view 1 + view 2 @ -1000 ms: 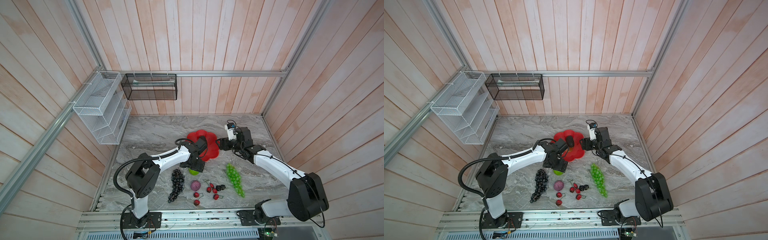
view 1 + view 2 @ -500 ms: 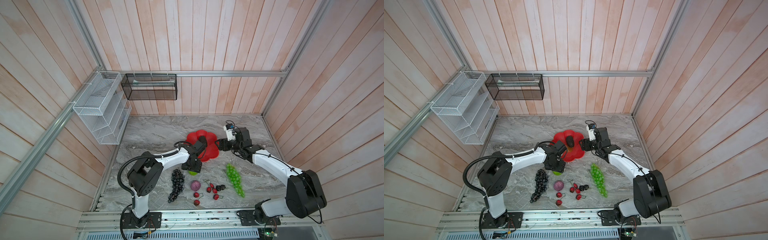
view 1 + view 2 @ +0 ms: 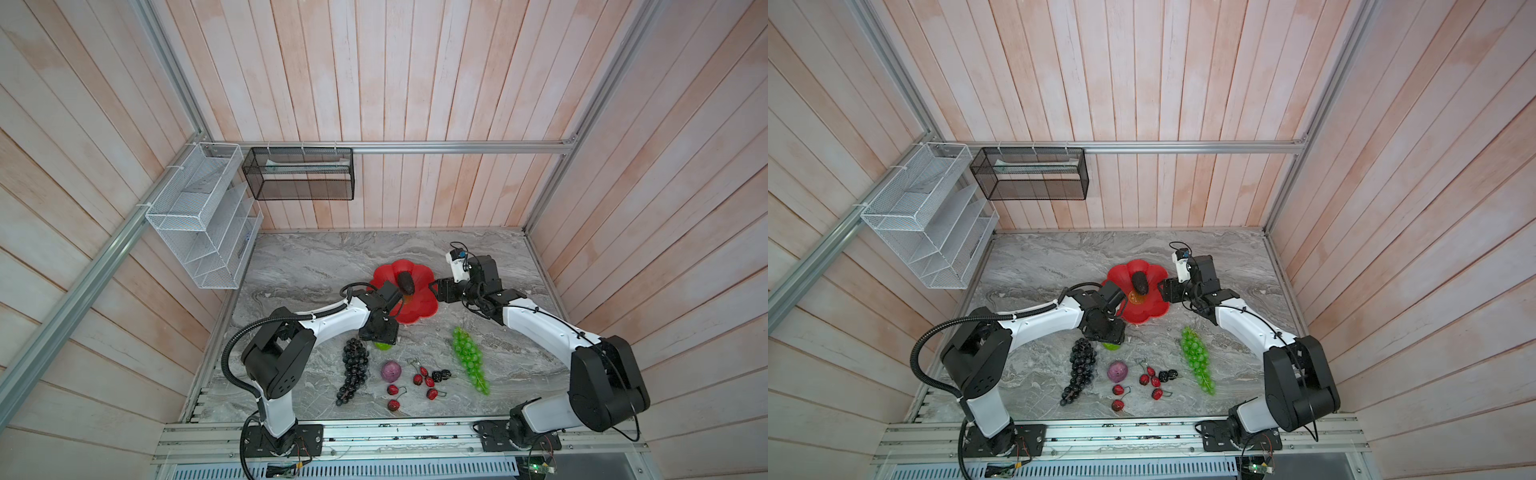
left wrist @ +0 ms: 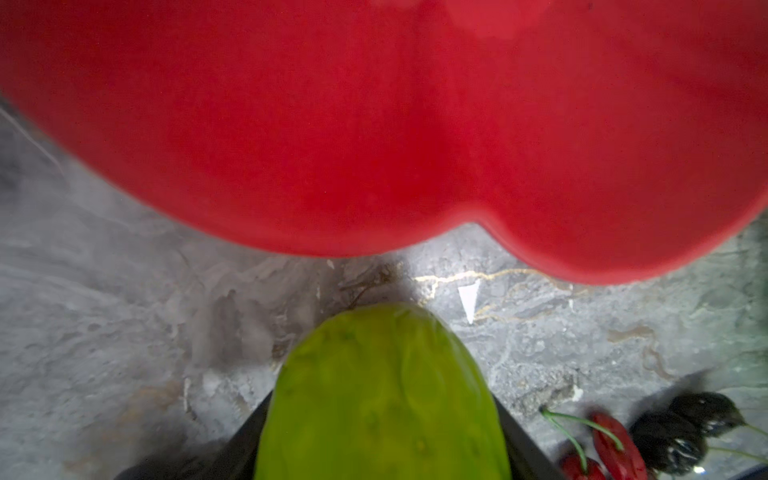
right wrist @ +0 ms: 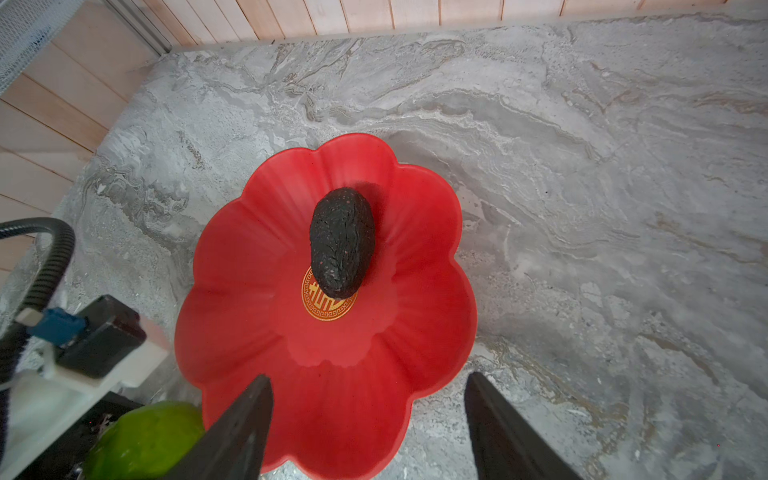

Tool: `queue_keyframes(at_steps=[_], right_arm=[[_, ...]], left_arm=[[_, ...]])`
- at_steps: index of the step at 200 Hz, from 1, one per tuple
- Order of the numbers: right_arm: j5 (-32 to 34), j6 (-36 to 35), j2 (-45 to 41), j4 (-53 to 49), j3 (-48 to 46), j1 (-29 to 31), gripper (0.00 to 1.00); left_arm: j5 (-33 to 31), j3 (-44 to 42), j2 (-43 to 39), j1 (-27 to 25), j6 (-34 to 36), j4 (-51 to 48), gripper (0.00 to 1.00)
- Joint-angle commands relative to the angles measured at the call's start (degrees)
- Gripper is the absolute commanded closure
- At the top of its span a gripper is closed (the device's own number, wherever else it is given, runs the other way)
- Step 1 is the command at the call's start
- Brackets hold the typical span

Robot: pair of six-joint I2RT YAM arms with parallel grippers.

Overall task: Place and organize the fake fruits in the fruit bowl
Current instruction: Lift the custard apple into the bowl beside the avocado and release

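Compared with a second ago, both arms stand almost unchanged. The left gripper point(image 3: 380, 334) is clamped on the bumpy lime-green ball point(image 4: 382, 390), low over the table point(image 3: 299, 270) just beside the fruit bowl point(image 5: 436, 332). The right gripper point(image 5: 368, 376) hangs over the bowl's rim, jaws apart, holding nothing.

The bowl contains only the black rough oval point(image 5: 343, 245), which partly covers the gold emblem point(image 5: 328, 309).

In both top views the gripper hides most of the ball. The contents of the black mesh basket point(image 3: 299, 174) are hard to make out.

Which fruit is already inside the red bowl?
The black rough oval. It alone lies in the fruit bowl, partly covering its gold emblem; every other fruit is outside.
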Motion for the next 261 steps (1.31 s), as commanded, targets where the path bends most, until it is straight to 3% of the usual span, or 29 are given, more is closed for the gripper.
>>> queue_keyframes(at_steps=[1, 89, 154, 193, 261], right_arm=[[-1.4, 0.9, 0.0, 2.3, -0.5, -0.4, 0.27], [-2.0, 0.4, -2.1, 1.9, 1.2, -0.9, 0.27], [-1.7, -0.5, -6.8, 1.2, -1.5, -2.0, 0.27], [-2.0, -0.2, -6.9, 0.1, -1.3, -2.2, 0.27], [-1.7, -1.0, -8.0, -1.8, -1.6, -2.7, 0.27]], left_arm=[[0.6, 0.1, -3.9, 0.5, -0.5, -0.5, 0.64], [1.7, 12.1, -8.4, 4.3, -0.3, -5.8, 0.65], [-5.5, 25.2, 3.5, 7.3, 2.4, -4.4, 0.65], [-5.9, 28.6, 10.6, 9.3, 3.1, -0.1, 0.66], [-6.8, 38.6, 22.6, 9.7, 3.7, -1.0, 0.67]])
